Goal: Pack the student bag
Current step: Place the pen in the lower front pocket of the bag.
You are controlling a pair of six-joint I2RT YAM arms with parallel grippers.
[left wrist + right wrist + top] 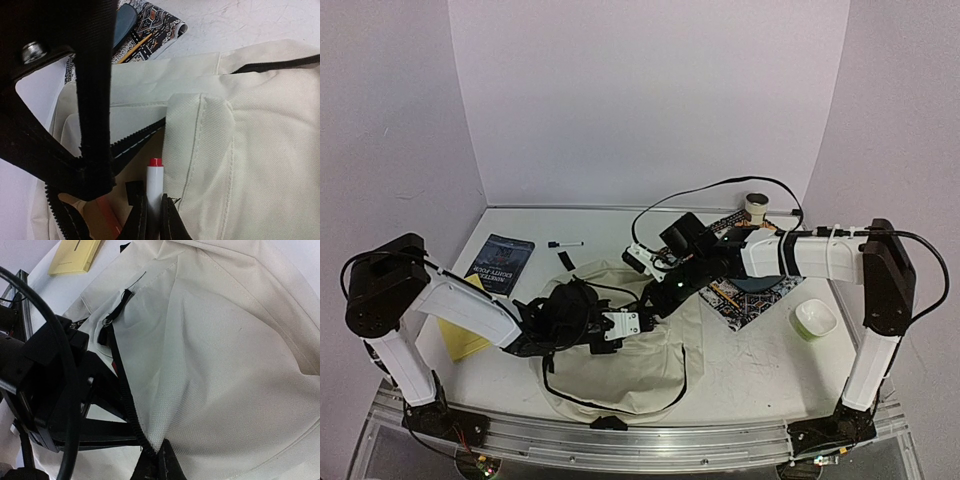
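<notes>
The cream student bag lies flat at the front centre, its zipper mouth open. My left gripper is over the bag; in the left wrist view it is shut on a white marker with a red cap, held at the open zipper mouth of the bag. A red-orange item lies inside. My right gripper is at the bag's far edge; in the right wrist view it is shut on the bag's fabric beside the black zipper, holding the opening up.
A blue book, a black marker and a yellow notepad lie at the left. A patterned mat with a pencil, a white bowl and a tape roll are at the right. My right gripper reaches across the left wrist view.
</notes>
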